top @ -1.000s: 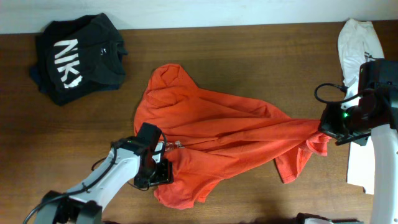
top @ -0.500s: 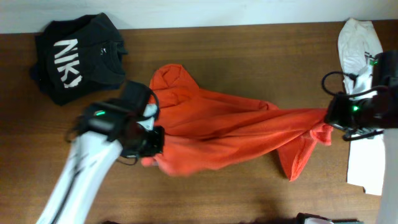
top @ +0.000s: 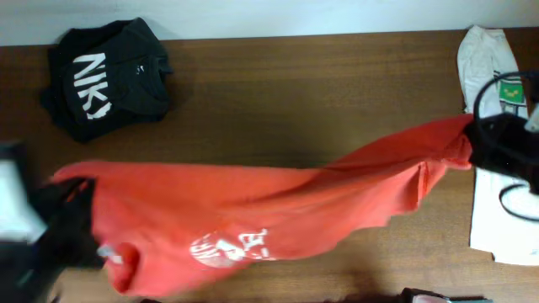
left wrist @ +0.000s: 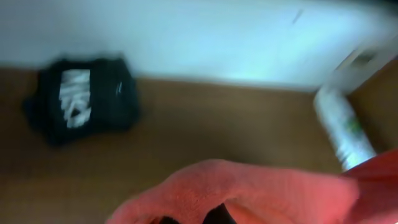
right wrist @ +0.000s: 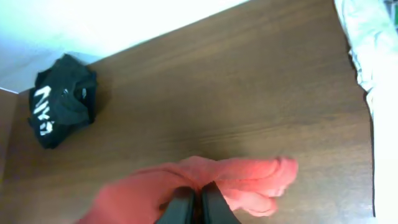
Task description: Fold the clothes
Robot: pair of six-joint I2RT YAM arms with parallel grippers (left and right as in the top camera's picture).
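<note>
T-shirt (top: pixel 253 215) stretched across the lower overhead frame, lettering up, our left gripper (left wrist: pixel 189 219) pinched closed on its lower-left end, our right gripper (right wrist: pixel 190 204) clamped on its right end, black shirt (top: pixel 105 71) upper left, white garment (top: pixel 488 59) upper right.

A brown wooden table (top: pixel 295 93) with the grain running left to right carries 2 garments well apart from each other. At its far left corner lies a crumpled black garment (top: pixel 105 77) with large white letters, "NIK" readable, turned sideways in the overhead view. Along the right edge lies a white garment (top: pixel 487 55), bunched at the far end and flatter toward the near end, its middle hidden from above. Beyond the table's far edge runs a plain white surface (top: pixel 253 15)
</note>
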